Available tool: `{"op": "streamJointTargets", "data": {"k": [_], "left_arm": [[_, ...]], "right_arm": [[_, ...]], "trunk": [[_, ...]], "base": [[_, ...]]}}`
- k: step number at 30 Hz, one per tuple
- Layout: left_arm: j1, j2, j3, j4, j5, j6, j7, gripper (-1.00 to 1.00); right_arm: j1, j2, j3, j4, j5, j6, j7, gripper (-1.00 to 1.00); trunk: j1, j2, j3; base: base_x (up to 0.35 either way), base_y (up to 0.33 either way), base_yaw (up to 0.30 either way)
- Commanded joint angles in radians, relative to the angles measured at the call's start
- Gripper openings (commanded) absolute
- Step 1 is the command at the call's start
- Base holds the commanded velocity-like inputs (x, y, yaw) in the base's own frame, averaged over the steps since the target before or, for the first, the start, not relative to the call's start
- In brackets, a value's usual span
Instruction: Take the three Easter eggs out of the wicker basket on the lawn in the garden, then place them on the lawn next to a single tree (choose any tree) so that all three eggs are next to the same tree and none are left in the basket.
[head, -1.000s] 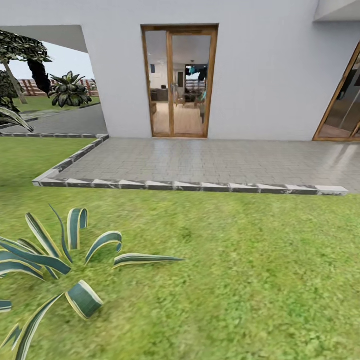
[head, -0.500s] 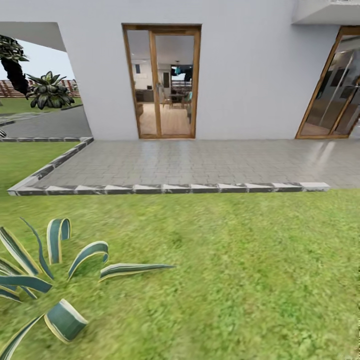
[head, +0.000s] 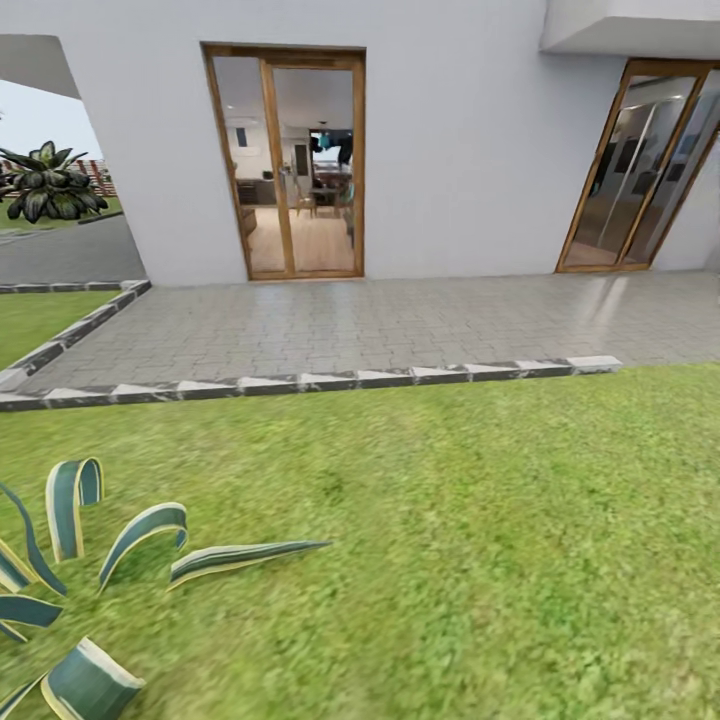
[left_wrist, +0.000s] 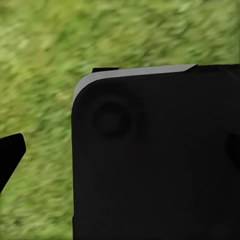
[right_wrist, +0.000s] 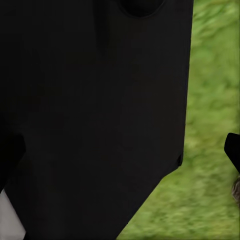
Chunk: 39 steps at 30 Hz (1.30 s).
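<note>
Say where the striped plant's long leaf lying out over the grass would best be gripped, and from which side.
Probably the middle of the long leaf, coming from above. It stretches nearly level just over the lawn, narrow and flat, tapering to a point, so jaws closing across its width at mid-length should hold better than at the thin tip. The curled leaves crowd its base.

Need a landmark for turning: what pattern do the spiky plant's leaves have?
Dark green with pale cream edge stripes, on the spiky plant; clearest in the head view.
</note>
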Motion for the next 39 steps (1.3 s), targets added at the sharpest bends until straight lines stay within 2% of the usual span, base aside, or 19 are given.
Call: {"op": "streamJointTargets", "data": {"k": [1, 39], "left_arm": [[0.0, 0.0, -0.001, 0.001, -0.001, -0.003, 0.001, 1.0], [-0.001, 0.0, -0.001, 0.001, -0.001, -0.003, 0.001, 1.0]], "right_arm": [[0.0, 0.0, -0.007, 0.0, 0.0, -0.003, 0.0, 1.0], [0.0, 0.002, -0.008, -0.001, -0.002, -0.003, -0.001, 1.0]], "trunk": [[0.0, 0.0, -0.001], [0.0, 0.0, -0.001]], "base": [[0.004, 0.0, -0.021], [0.0, 0.0, -0.002]]}}
